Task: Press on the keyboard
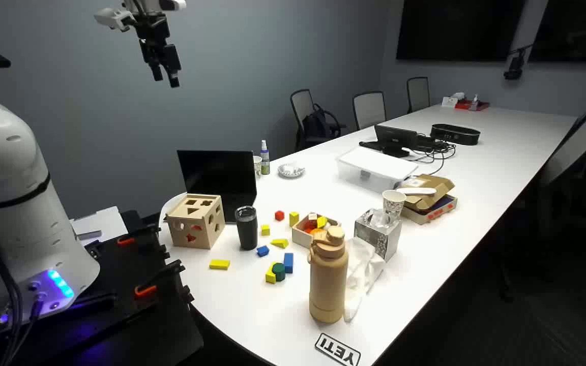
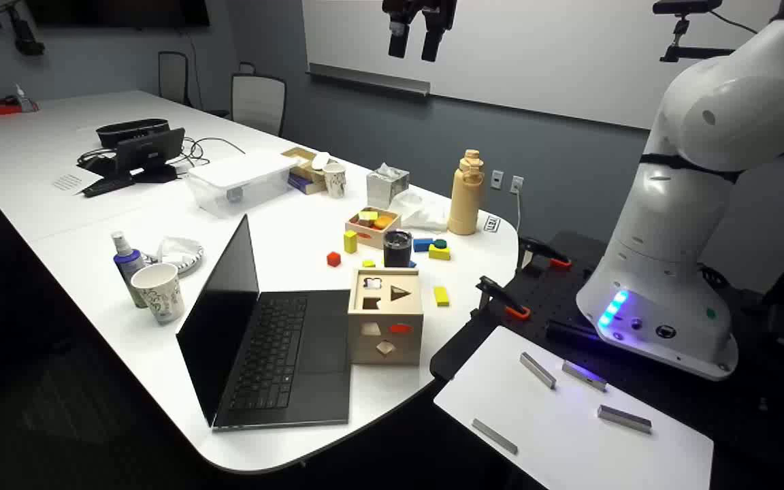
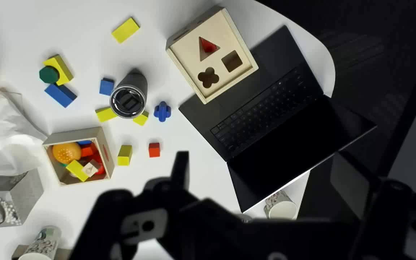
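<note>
Flat, black and close-keyed, the keyboard [image 2: 271, 354] sits in the open laptop [image 2: 322, 381] on the smooth white bench [image 2: 266, 449]. Just beside the laptop stands a pale wooden cube [image 2: 386, 313] pierced with shapes; near that, a round tumbler [image 2: 397, 254]. Well above hangs the hand [image 2: 414, 52], fingers [image 2: 432, 45] apart.

Meeting room, office type. Long white table [image 1: 517, 137] below my jaws, mesh-back chairs [image 1: 369, 108] along it; in an exterior view, whiteboard [image 2: 535, 61] behind my jaws, dark wall screens [image 2: 120, 12] well apart from them.

White table [image 1: 272, 315] with laptop [image 2: 266, 354], wooden cube [image 2: 386, 316], tumbler [image 1: 247, 229], blocks [image 1: 288, 263]
</note>
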`<move>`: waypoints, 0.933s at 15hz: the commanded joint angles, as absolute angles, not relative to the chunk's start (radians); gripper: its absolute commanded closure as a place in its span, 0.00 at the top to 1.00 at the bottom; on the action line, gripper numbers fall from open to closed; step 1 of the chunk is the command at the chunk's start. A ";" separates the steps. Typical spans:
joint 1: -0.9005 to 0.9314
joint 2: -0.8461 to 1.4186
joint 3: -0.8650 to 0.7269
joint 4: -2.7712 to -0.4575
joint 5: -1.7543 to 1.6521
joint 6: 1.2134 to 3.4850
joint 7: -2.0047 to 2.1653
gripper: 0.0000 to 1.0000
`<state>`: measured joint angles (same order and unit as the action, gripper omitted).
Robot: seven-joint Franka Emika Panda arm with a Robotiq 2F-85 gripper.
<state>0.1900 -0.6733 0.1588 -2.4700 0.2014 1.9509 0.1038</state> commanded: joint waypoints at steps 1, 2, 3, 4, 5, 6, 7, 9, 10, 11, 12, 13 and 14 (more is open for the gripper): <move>0.185 -0.673 0.162 -2.467 0.204 1.947 0.102 1.00; 0.187 -0.651 0.153 -2.471 0.203 1.973 0.072 1.00; 0.183 -0.609 0.150 -2.469 0.190 2.008 0.043 1.00; 0.184 -0.574 0.146 -2.467 0.185 2.040 0.017 1.00; 0.186 -0.516 0.142 -2.469 0.183 2.102 -0.024 1.00; 0.191 -0.456 0.136 -2.465 0.182 2.160 -0.064 1.00; 0.198 -0.390 0.130 -2.463 0.183 2.226 -0.108 1.00; 0.215 -0.261 0.114 -2.449 0.205 2.347 -0.198 1.00; 0.218 -0.188 0.113 -2.435 0.211 2.402 -0.230 1.00; 0.224 -0.117 0.117 -2.425 0.222 2.461 -0.264 1.00; 0.230 -0.048 0.122 -2.411 0.240 2.514 -0.300 1.00; 0.231 0.022 0.134 -2.390 0.248 2.557 -0.320 1.00; 0.235 0.094 0.150 -2.367 0.268 2.604 -0.345 1.00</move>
